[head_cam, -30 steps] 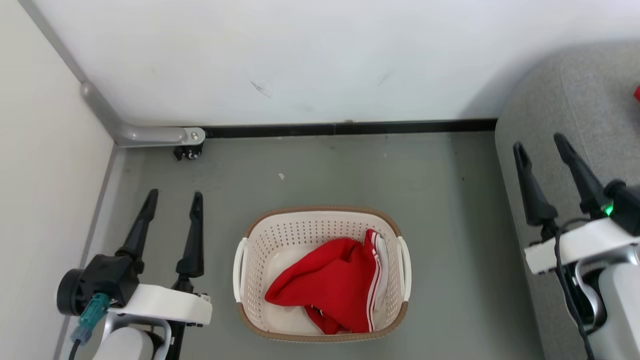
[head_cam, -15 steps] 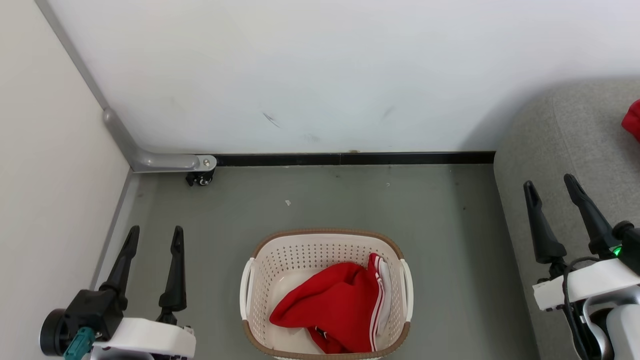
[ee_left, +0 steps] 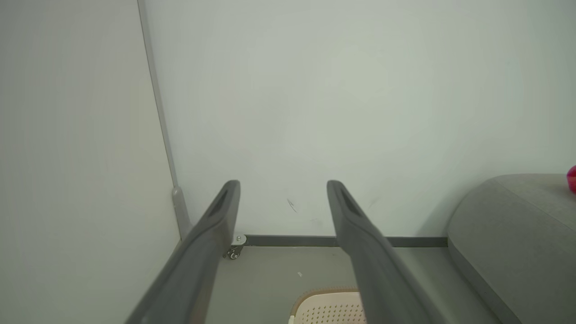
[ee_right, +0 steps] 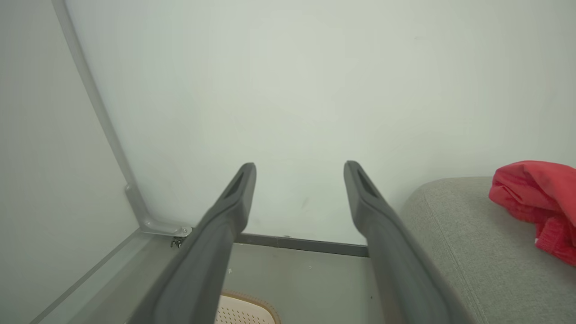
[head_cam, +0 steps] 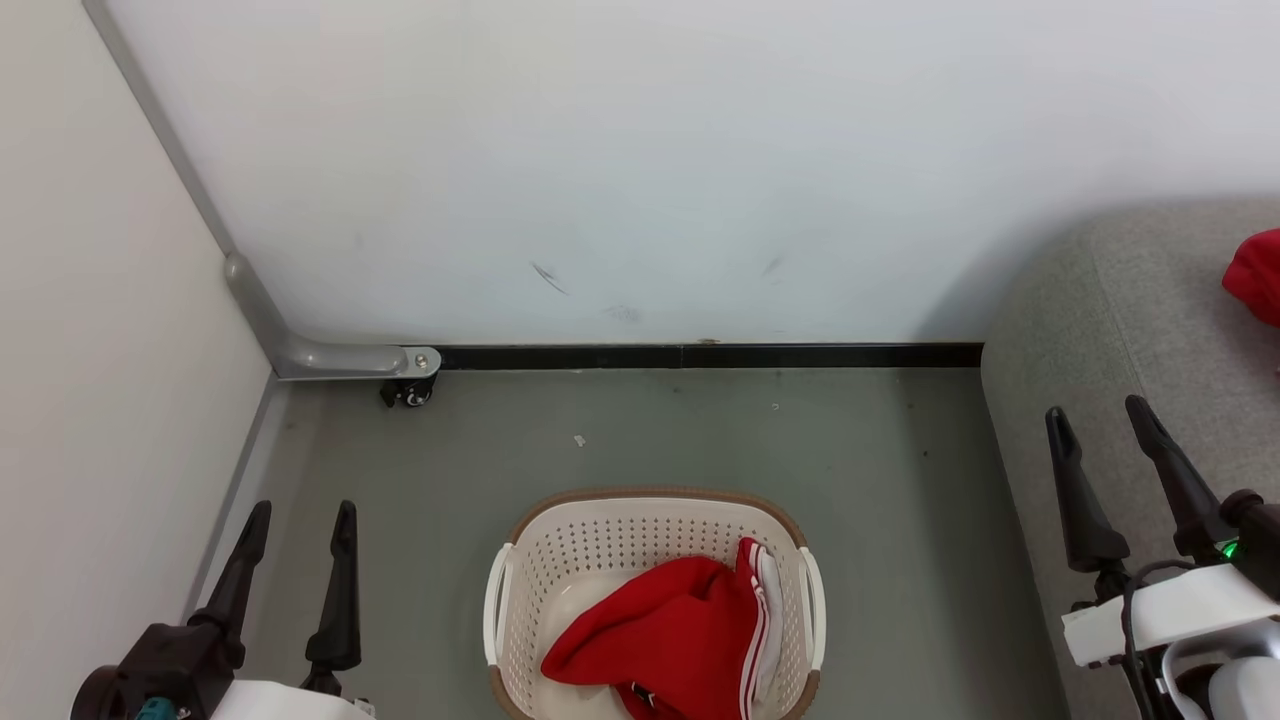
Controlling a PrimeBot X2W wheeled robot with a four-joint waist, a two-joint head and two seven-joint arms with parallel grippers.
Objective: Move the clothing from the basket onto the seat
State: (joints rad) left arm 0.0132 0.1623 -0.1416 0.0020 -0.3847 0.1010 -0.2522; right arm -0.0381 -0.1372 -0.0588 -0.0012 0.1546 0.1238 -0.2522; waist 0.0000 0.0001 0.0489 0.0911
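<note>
Foreground: left claw [head_cam: 305, 512] at lower left of the head view, fingers spread wide, nothing between them, close to the side partition [head_cam: 100, 350]. At lower right, right claw [head_cam: 1093, 410], equally wide and empty, seen against the front edge of the seat [head_cam: 1100, 330]. Between the two arms, basket [head_cam: 620, 535] on the grey floor [head_cam: 700, 440] — cream, perforated, brown rim, white side handles, near end cut off by the frame edge. Inside it, red garment [head_cam: 670, 630] crumpled towards the right-hand half, white stripes along its right edge, touching neither claw. Further out, small pale speck [head_cam: 579, 440] on the floor beyond the basket. To the right, seat in grey woven fabric, rounded corner up against the wall [head_cam: 640, 150]. On its top surface, second red garment [ee_right: 535, 193] bunched loosely — well apart from the basket, clear of both claws. At the back, black skirting [head_cam: 700, 356] along the wall foot, grey metal bracket [head_cam: 340, 358] with small caster [head_cam: 408, 394] in the left corner. Faint dark scuffs [head_cam: 548, 277] on the wall above.
</note>
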